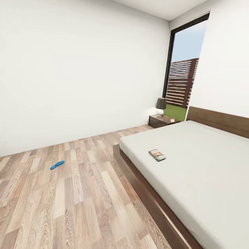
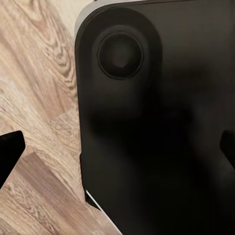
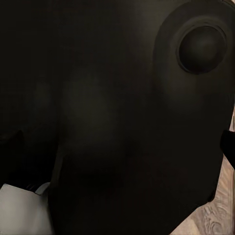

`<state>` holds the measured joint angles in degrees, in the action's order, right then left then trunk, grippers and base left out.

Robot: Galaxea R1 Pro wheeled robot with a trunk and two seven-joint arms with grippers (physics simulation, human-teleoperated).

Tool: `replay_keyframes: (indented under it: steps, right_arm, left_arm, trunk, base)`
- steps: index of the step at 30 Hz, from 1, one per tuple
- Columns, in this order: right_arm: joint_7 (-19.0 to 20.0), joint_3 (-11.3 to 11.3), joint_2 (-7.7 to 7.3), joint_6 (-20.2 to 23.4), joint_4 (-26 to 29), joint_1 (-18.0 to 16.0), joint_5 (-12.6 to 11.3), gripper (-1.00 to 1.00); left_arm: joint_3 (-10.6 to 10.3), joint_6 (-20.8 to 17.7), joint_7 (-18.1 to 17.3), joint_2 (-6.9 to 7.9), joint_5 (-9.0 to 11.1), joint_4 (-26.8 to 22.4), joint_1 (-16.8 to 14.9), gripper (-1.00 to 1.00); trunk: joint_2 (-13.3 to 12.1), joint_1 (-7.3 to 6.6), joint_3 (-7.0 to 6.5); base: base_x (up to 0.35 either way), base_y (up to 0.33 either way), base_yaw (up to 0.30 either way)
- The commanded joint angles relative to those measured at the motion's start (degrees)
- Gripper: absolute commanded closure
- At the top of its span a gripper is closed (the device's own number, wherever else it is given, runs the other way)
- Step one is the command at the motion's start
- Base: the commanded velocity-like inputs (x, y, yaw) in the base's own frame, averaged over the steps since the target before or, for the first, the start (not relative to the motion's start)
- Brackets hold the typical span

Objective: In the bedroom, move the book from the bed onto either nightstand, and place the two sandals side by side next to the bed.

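The bed [image 1: 204, 173] with its pale mattress and dark wooden frame takes up the right of the head view. The book [image 1: 157, 155] lies flat on the mattress near its left edge. A nightstand [image 1: 163, 121] stands in the far corner beside the headboard. One blue sandal [image 1: 57, 165] lies on the wood floor at the left, well away from the bed. In the left wrist view my left gripper [image 2: 117, 154] is open, its dark fingertips [image 2: 10, 152] at the picture's edges, in front of the robot's dark body. My right gripper [image 3: 117, 152] likewise looks open against that dark body.
A small lamp [image 1: 160, 105] with a dark shade stands on the nightstand. A tall dark-framed window [image 1: 181, 79] lies behind it. White walls close the room at the left and back. Wood-plank floor [image 1: 79, 200] stretches between me and the sandal.
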<state>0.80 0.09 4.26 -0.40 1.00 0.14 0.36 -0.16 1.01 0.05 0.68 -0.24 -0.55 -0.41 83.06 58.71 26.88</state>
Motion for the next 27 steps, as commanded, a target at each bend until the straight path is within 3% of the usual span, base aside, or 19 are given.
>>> replay_keyframes:
  steps: [1, 27]
  right_arm:
    - [0.08, 0.0, 0.0, -0.04, 0.07, 0.02, 0.03, -1.0]
    - [0.08, -0.01, 0.3, -0.04, 0.14, 0.03, 0.02, -1.0]
  left_arm:
    - [-0.02, 0.11, 0.01, 0.01, -0.03, 0.02, -0.03, -1.0]
    - [0.03, 0.14, 0.02, 0.03, -0.03, 0.02, -0.03, -1.0]
  trunk:
    - [0.02, 0.02, 0.05]
    - [0.02, 0.02, 0.05]
  base:
    - [0.207, -0.126, 0.086]
    - [0.19, -0.052, 0.03]
